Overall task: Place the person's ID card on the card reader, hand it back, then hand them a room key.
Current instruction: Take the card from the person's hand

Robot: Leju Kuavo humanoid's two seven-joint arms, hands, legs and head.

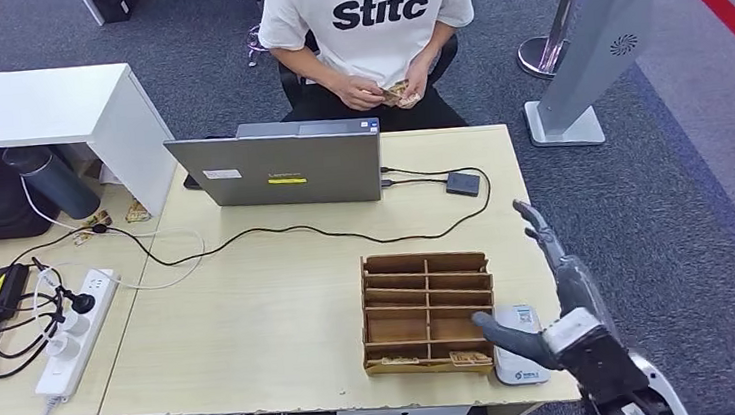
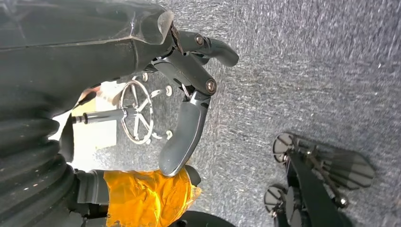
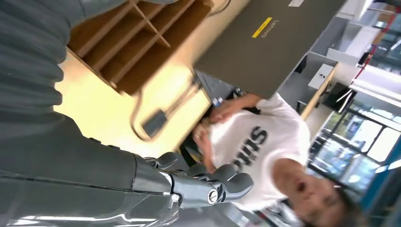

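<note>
Across the desk the person fingers a card; extend your empty, spread-fingered right hand palm-up toward it. Left hand hangs loose, holding nothing.

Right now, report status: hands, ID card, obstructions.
Right hand open, raised past the table's right edge. Left hand open, hanging over carpet. Person's hands hold something small, possibly the card. Card reader bare, beside wooden organizer.
</note>
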